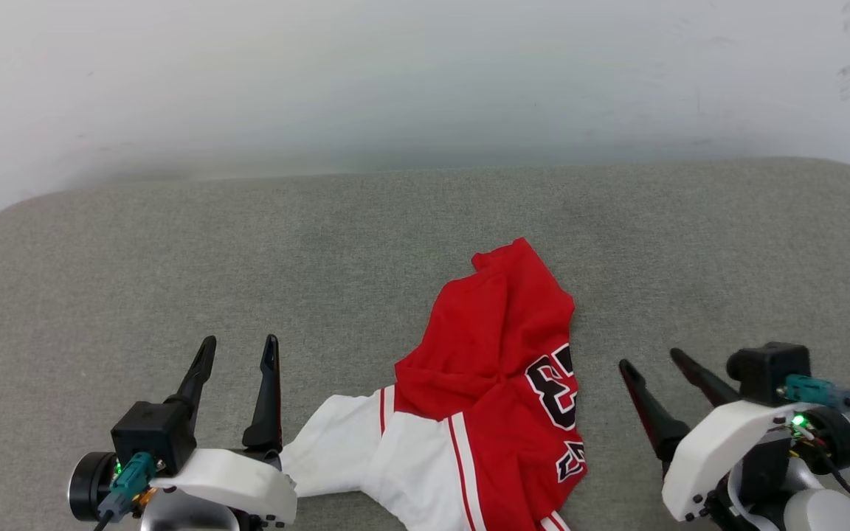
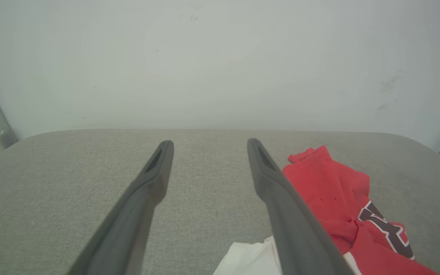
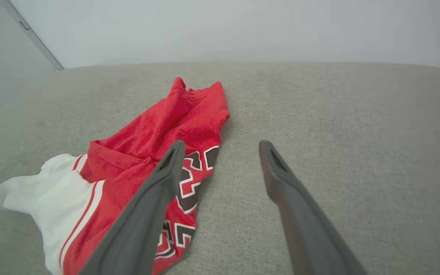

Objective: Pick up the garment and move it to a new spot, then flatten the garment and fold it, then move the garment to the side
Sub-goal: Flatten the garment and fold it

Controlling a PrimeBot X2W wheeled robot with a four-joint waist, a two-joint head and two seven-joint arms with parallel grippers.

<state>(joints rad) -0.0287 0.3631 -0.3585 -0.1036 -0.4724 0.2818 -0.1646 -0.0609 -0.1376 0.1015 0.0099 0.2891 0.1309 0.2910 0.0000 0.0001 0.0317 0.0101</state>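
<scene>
Garment (image 1: 491,369) is lying crumpled on the grey cushion (image 1: 174,243), between my two grippers. Its red body is bunching toward the far side, a white striped sleeve is trailing toward the left gripper (image 1: 240,341), and part of the black number print is facing up on the side nearer the right gripper (image 1: 650,358). I am holding both grippers wide open, gripping nothing, each hovering just beside the cloth. I am judging the flattening step to be in hand. The next move is calling for the right gripper alone to go to the cloth and pinch it without dragging the whole heap.
</scene>
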